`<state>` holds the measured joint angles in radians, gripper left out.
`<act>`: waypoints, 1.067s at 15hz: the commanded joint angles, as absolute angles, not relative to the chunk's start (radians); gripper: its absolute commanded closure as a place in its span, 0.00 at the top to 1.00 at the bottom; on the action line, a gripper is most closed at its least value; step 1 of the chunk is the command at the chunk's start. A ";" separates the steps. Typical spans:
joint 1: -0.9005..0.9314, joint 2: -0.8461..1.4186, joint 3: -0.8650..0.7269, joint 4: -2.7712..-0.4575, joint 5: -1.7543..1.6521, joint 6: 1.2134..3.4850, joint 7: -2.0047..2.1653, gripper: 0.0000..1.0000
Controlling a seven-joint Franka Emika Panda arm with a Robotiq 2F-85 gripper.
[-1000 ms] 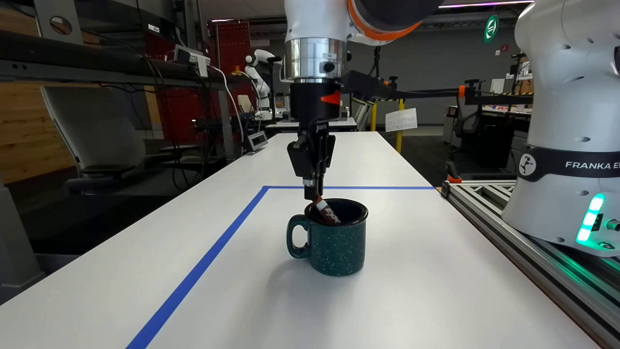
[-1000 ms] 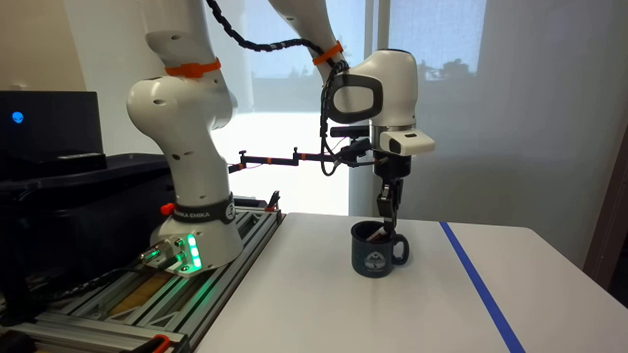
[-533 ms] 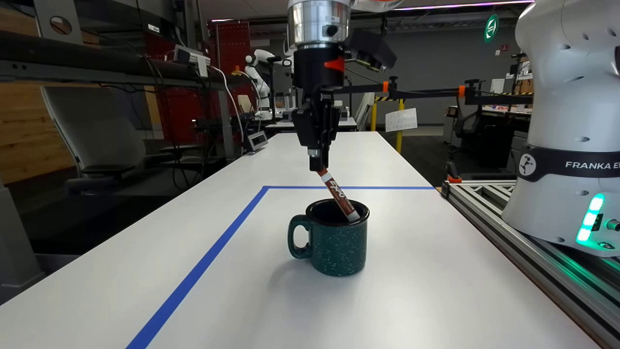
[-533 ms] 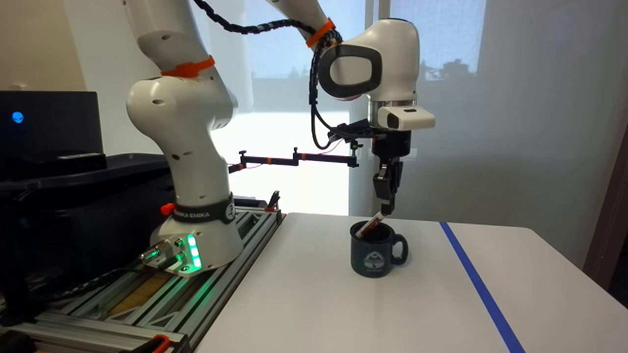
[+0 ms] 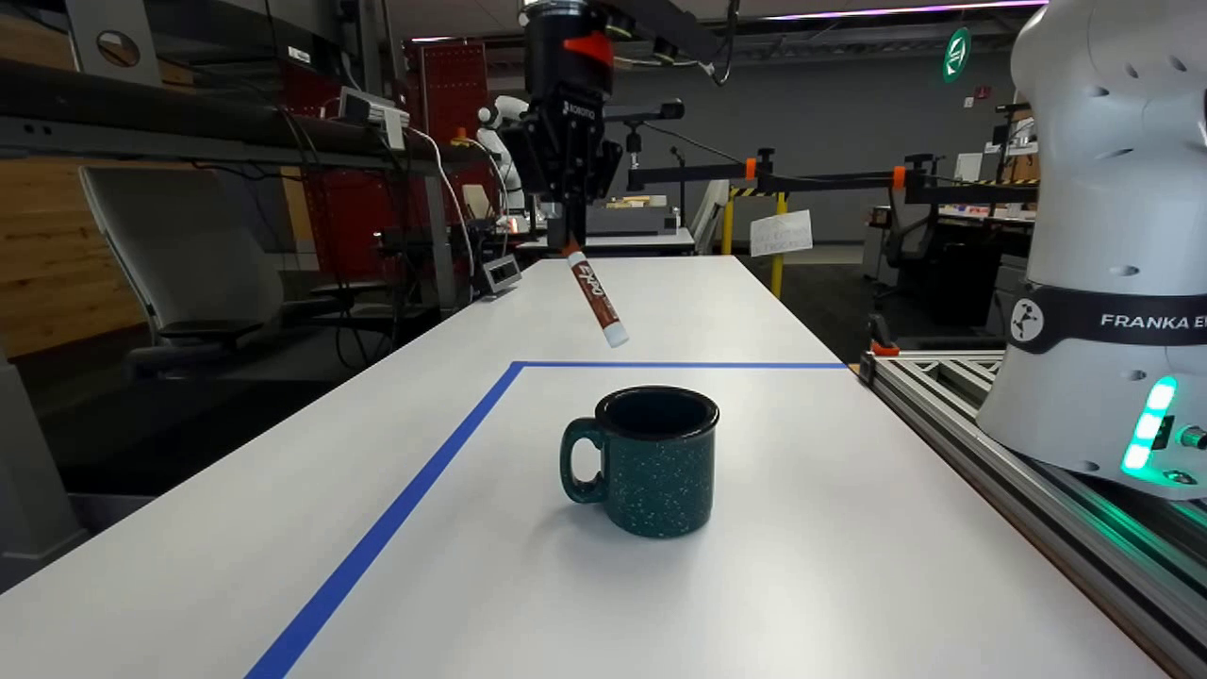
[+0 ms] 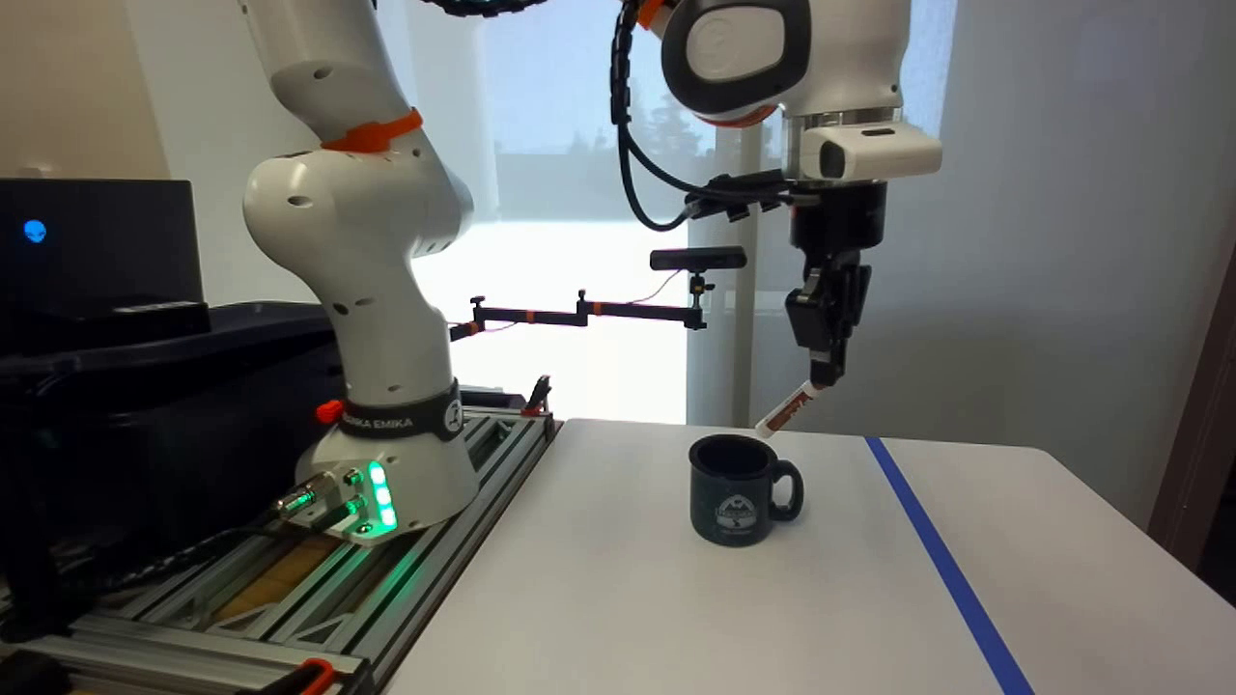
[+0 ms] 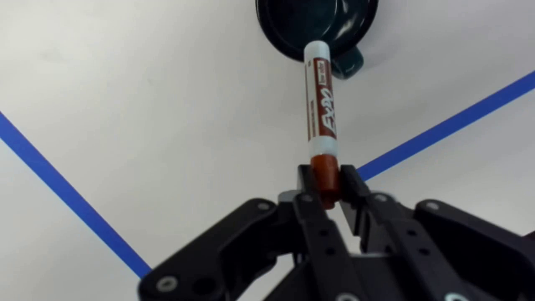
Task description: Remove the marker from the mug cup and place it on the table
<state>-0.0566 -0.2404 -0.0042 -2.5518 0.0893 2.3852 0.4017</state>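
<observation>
Marker point(image 7: 322, 100) out, tilted, above handle side of mug cup point(image 5: 658, 486).
Gripper point(image 7: 327, 179) clamps just 1 end; low end catching table point(image 5: 811, 538) could twist marker loose.

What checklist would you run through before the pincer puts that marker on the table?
1. The pincer has the marker: ok, closed on its orange-red cap.
2. The marker is out of the mug: ok, it hangs in the air.
3. The mug stands upright on the table: ok.
4. The marker lies level: not ok, it slants, white end lowest.
5. The marker is clear of the mug sideways: cannot tell; they overlap in the wrist view.
6. The hold is firm: cannot tell; force doesn't show.
</observation>
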 commanded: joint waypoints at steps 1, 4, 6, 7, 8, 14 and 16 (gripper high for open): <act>-0.101 -0.140 -0.018 -2.472 0.079 2.379 0.457 0.05; -0.122 -0.046 -0.027 -2.460 0.032 2.422 0.508 0.05; -0.125 0.026 -0.040 -2.450 -0.023 2.452 0.554 0.05; -0.123 0.059 -0.049 -2.444 -0.049 2.466 0.574 0.05; -0.118 0.094 -0.062 -2.435 -0.068 2.477 0.578 0.05; -0.076 0.262 -0.133 -2.372 -0.153 2.510 0.569 0.05; -0.056 0.298 -0.152 -2.359 -0.170 2.532 0.570 0.05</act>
